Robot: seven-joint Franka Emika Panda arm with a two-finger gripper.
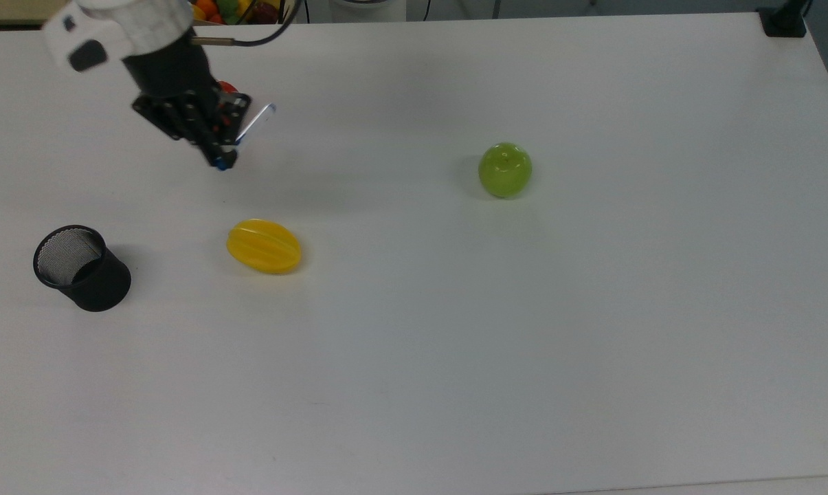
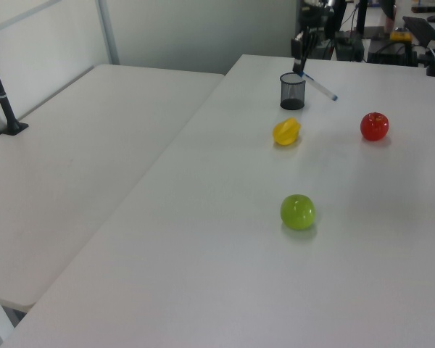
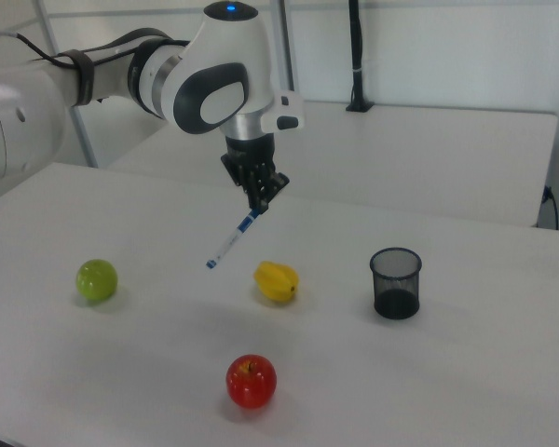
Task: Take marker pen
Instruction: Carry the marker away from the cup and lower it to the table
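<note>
As seen in the top view, the gripper (image 1: 222, 158) was clamped on the blue-capped end of the marker pen (image 1: 252, 126), which slanted up toward the top view's right, its white barrel free of any support. It was well apart from the black mesh cup (image 1: 82, 267), which stood near the top view's left edge; the yellow fruit (image 1: 264, 246) lay between, lower down, and the green apple (image 1: 505, 169) farther toward the top view's right. A sliver of the red apple (image 1: 227, 87) showed behind the wrist. From the left view, the pen (image 2: 320, 87) hung in the air, tilted, beside and above the cup (image 2: 293, 90), with the red apple (image 2: 374, 126) resting on the table (image 2: 203, 239) off to the left view's right. From the right view, the fingers (image 3: 258, 207) pinched the pen's upper end and the barrel (image 3: 230, 239) pointed down and toward the right view's left, clear above the table surface, with the yellow fruit (image 3: 276, 281), the cup (image 3: 395, 282) and the red apple (image 3: 252, 381) all below it and untouched. Judgement: the taking looked essentially done, pen gripped, lifted and out of the cup. What was left, if anything, was carrying it to wherever it was wanted; the off-centre grip near one end might let it swing.
</note>
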